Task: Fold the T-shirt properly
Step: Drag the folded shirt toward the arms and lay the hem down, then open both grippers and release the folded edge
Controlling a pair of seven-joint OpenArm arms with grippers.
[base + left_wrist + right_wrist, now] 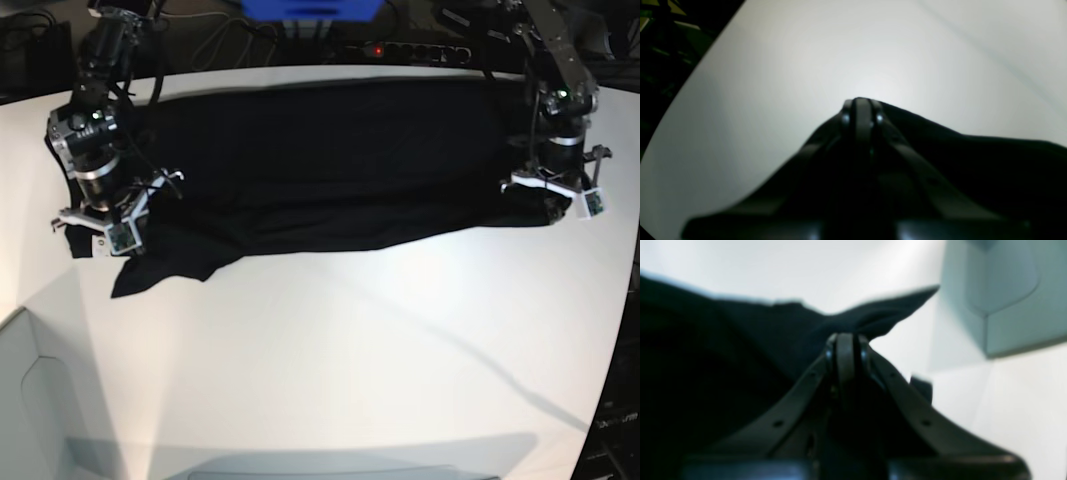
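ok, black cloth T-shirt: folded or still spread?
Mostly spread: black cloth T-shirt lies wide across the white table; its near edge looks bunched.

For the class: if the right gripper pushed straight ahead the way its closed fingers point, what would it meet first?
The right gripper is shut on the T-shirt, so it meets the pinched black cloth at its tips at once. Beyond that fold, probably the white table; depth is unclear in the wrist view.
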